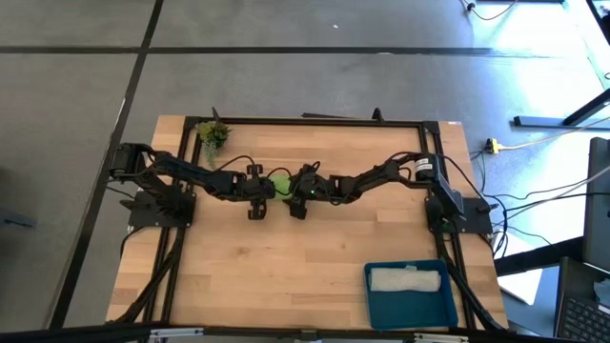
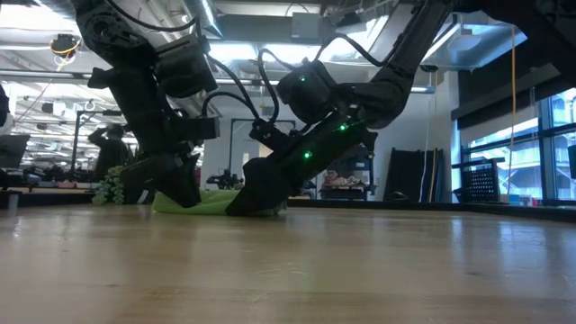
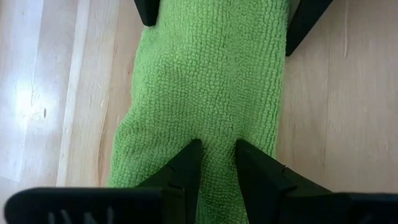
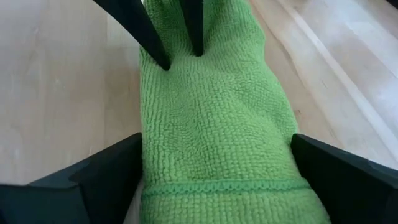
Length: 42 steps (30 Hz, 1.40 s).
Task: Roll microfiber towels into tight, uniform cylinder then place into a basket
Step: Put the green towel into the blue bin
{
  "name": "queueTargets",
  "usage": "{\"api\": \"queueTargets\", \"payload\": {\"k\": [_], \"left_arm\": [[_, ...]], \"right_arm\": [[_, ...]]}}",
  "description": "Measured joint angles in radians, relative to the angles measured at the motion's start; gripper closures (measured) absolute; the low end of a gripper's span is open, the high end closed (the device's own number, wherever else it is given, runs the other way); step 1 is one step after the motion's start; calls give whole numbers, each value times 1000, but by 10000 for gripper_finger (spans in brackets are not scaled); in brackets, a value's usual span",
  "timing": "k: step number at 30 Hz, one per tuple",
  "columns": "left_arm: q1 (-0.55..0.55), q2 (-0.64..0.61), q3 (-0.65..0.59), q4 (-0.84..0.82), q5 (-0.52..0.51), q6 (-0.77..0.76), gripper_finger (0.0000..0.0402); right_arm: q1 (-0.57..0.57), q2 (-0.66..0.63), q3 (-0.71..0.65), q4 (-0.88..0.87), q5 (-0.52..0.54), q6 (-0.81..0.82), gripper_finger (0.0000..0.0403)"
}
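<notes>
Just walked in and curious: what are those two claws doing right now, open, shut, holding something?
Left gripper: fingers narrowly apart, pinching a fold of the lime green towel.
Right gripper: wide open, straddling the same towel, not clamped.

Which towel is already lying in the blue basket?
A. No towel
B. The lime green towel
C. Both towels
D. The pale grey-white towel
D: in the high view the pale towel lies inside the blue basket at the table's near right corner, while the green towel lies on the table at mid-table between the left gripper and the right gripper.
</notes>
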Motion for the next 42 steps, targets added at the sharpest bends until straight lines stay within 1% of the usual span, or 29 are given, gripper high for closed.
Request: {"api": "queueTargets", "payload": {"k": [12,15,18,20,29,32,33,42], "left_arm": [[0,0,0,0,0,0,310],[0,0,0,0,0,0,310],[0,0,0,0,0,0,310],[0,0,0,0,0,0,310],[0,0,0,2,0,0,310],[0,0,0,3,0,0,310],[0,0,0,3,0,0,310],[0,0,0,2,0,0,310]], "right_arm": [[0,2,0,-2,3,1,4],[0,3,0,-2,3,1,16],[0,4,0,-2,-18,16,54],[-1,5,0,-4,-46,31,93],[-3,6,0,-7,-49,44,300],[-3,6,0,-6,-50,47,359],[-2,6,0,-6,-50,46,368],[-2,6,0,-7,-57,51,367]]}}
